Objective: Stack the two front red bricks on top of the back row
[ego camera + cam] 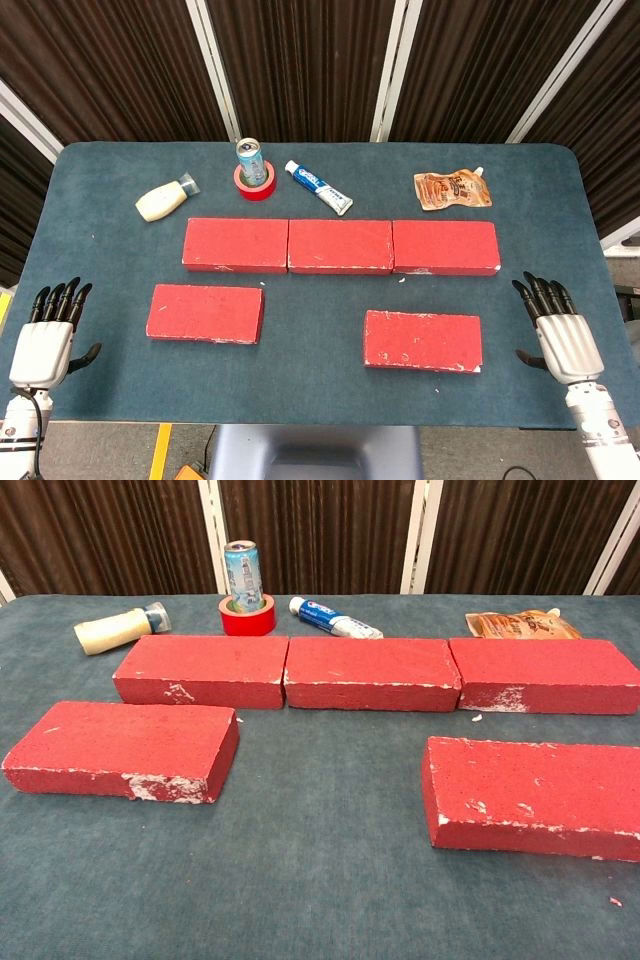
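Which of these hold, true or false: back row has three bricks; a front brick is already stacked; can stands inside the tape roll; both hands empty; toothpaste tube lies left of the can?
1. The back row is three flat red rectangular bricks end to end. True.
2. One front brick is already stacked. False: the front left red brick and the front right red brick lie on the blue table mat.
3. The blue metal can stands inside the red tape roll. True.
4. Left robot hand and right robot hand hold nothing. True.
5. The white toothpaste tube lies left of the can. False: right.

Matt, chalky-scuffed red bricks (372, 673), felt-like teal table cloth (320, 880); shiny metal can (243, 574), glossy plastic toothpaste tube (335, 619)
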Action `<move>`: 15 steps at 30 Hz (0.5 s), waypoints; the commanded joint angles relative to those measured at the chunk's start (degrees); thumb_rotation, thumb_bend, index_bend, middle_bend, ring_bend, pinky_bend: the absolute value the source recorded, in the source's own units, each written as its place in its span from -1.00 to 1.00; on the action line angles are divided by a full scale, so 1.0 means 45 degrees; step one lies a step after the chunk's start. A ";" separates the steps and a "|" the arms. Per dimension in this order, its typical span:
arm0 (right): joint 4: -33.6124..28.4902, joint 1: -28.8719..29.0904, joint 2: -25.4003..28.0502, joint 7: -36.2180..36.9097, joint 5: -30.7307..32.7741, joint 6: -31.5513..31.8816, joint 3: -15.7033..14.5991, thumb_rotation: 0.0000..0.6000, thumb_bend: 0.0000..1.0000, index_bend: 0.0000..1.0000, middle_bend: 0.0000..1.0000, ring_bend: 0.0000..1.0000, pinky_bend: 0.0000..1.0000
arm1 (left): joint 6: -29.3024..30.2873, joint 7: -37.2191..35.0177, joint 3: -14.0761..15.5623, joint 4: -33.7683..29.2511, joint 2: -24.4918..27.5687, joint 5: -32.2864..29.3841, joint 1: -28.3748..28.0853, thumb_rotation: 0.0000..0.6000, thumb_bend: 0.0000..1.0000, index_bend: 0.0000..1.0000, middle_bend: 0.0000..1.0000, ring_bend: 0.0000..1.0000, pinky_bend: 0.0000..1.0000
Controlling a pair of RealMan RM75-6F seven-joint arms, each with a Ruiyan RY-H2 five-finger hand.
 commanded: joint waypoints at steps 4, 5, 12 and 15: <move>-0.0057 0.0006 -0.0033 -0.0085 -0.0134 -0.0004 -0.0069 1.00 -1.00 -1.00 -1.00 -1.00 -1.00 | 0.0075 0.0019 -0.0006 -0.0078 0.0027 0.0031 0.0057 1.00 -0.56 -1.00 -1.00 -1.00 -0.90; -0.0075 0.0001 -0.0032 -0.0069 -0.0145 0.0001 -0.0076 1.00 -1.00 -1.00 -1.00 -1.00 -1.00 | 0.0064 0.0033 0.0007 -0.0098 0.0035 0.0036 0.0062 1.00 -0.56 -1.00 -1.00 -1.00 -0.90; -0.0160 -0.0055 -0.0003 -0.0101 -0.0225 0.0152 -0.0075 1.00 -1.00 -1.00 -1.00 -1.00 -1.00 | -0.0010 -0.0049 0.0049 -0.0224 0.0137 0.0049 0.0099 1.00 -0.56 -1.00 -1.00 -1.00 -0.90; -0.0150 -0.0035 -0.0019 -0.0132 -0.0245 0.0132 -0.0073 1.00 -1.00 -1.00 -1.00 -1.00 -1.00 | -0.0058 -0.0180 0.0055 -0.0333 0.0237 0.0027 0.0120 1.00 -0.56 -1.00 -1.00 -1.00 -0.90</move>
